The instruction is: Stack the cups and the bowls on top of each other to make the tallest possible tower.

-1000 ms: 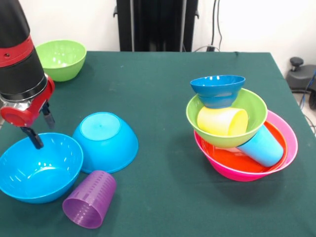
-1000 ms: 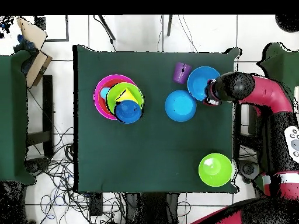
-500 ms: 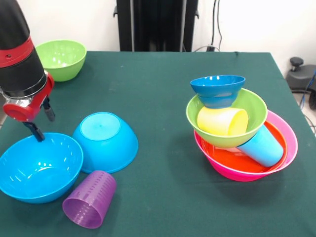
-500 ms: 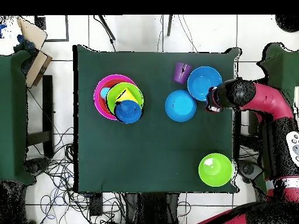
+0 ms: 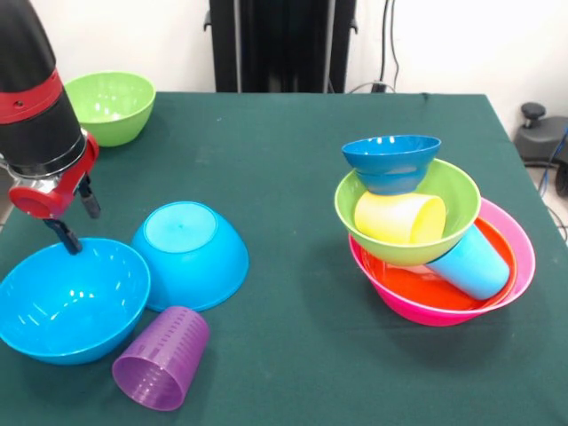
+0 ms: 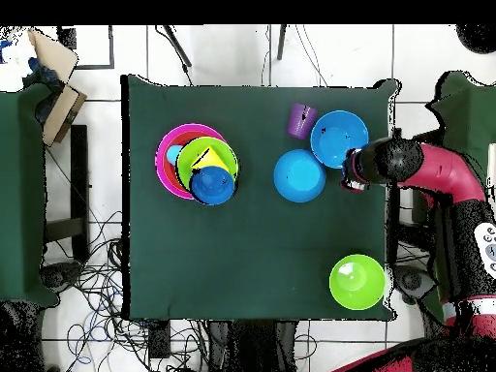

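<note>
The tower stands at the right: a pink bowl (image 5: pixel 519 257) holds an orange bowl (image 5: pixel 404 286) and a tilted light blue cup (image 5: pixel 472 262). Above them sit a lime green bowl (image 5: pixel 453 188), a yellow cup (image 5: pixel 399 218) on its side and a dark-blue bowl (image 5: pixel 390 162). At the left are an upright bright blue bowl (image 5: pixel 71 300), an overturned bright blue bowl (image 5: pixel 189 253) and a purple cup (image 5: pixel 161 358) lying on its side. My gripper (image 5: pixel 78 224) hangs open and empty just above the upright blue bowl's far rim. From overhead, the gripper (image 6: pixel 349 174) is beside that bowl (image 6: pixel 339 139).
A second lime green bowl (image 5: pixel 110 106) stands alone at the far left corner, also seen from overhead as the lone green bowl (image 6: pixel 356 282). The green tablecloth (image 5: pixel 284 169) stretches bare between the two groups. The table edge is close to my arm's left side.
My gripper has come down slightly near the upright blue bowl's rim and moved a little toward the table's far side. The bowls and cups have not moved.
</note>
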Robot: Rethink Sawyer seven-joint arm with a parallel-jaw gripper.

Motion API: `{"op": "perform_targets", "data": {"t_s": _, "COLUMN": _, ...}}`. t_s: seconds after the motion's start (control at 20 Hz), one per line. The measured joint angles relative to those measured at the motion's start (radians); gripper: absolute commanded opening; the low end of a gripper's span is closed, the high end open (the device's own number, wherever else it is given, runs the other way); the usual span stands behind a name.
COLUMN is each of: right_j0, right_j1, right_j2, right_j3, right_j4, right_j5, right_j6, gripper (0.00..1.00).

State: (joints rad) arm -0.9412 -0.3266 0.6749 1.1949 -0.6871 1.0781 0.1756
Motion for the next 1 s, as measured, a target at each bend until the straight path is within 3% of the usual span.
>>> {"op": "perform_targets", "data": {"t_s": 1.0, "right_j0": 0.0, "right_j1": 0.012, "right_j2": -0.003, "right_j3": 0.021, "right_j4": -0.006, "right_j5": -0.077, "right_j6": 0.0, "gripper": 1.0}}
